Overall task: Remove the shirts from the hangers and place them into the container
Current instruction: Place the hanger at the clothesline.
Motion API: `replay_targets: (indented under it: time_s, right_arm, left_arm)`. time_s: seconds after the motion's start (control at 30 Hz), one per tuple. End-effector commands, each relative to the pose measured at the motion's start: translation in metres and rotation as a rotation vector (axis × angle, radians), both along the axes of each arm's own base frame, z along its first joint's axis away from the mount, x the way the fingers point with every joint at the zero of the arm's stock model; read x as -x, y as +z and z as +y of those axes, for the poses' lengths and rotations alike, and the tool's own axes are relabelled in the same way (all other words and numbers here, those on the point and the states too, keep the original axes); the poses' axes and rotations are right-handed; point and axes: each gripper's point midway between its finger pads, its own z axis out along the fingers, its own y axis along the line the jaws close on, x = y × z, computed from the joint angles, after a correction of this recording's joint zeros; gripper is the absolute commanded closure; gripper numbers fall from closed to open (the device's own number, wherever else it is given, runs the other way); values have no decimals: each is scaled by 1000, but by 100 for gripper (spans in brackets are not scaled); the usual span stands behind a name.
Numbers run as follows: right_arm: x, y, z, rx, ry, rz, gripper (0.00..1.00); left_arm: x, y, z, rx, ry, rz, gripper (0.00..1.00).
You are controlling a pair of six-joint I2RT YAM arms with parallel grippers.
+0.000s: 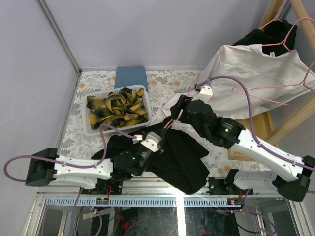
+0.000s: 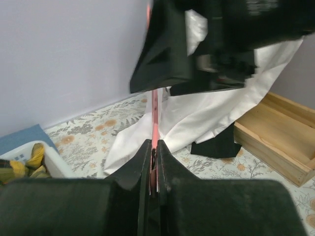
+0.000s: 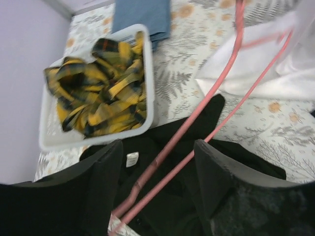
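A pink hanger (image 2: 154,115) is clamped in my left gripper (image 2: 154,143), which is shut on its wire above a black shirt (image 1: 184,160) lying crumpled on the table. My right gripper (image 3: 157,147) is open; two wires of the hanger (image 3: 197,115) run through the gap between its fingers without touching them. Both grippers meet over the black shirt (image 3: 162,196), the left gripper (image 1: 164,129) just below the right gripper (image 1: 178,114). The white container (image 1: 86,129) holds the yellow-and-black plaid shirt (image 1: 118,107). A white shirt (image 1: 251,73) hangs on another pink hanger (image 1: 268,96) at the right.
A folded blue cloth (image 1: 130,76) lies behind the container. A wooden tray (image 2: 280,137) sits at the right under the white shirt. Another black shirt (image 1: 263,35) hangs on a pink hanger from the wooden rack (image 1: 295,118) at the top right.
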Motion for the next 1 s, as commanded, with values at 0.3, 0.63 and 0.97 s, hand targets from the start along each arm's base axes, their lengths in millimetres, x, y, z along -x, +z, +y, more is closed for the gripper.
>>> replay_targets:
  time_s: [0.3,0.63,0.97]
  right_arm:
    - [79,72,0,-90,564,-416,13]
    - [48,18,-6,-128,300,-189,8]
    - [-5,-4,-20,-68,16,-305,21]
  left_arm:
    - [12,46,76,216,-79,50,100]
    - [37,22,81,206,-252,195,100]
    - [49,9,76,169,-326,250,100]
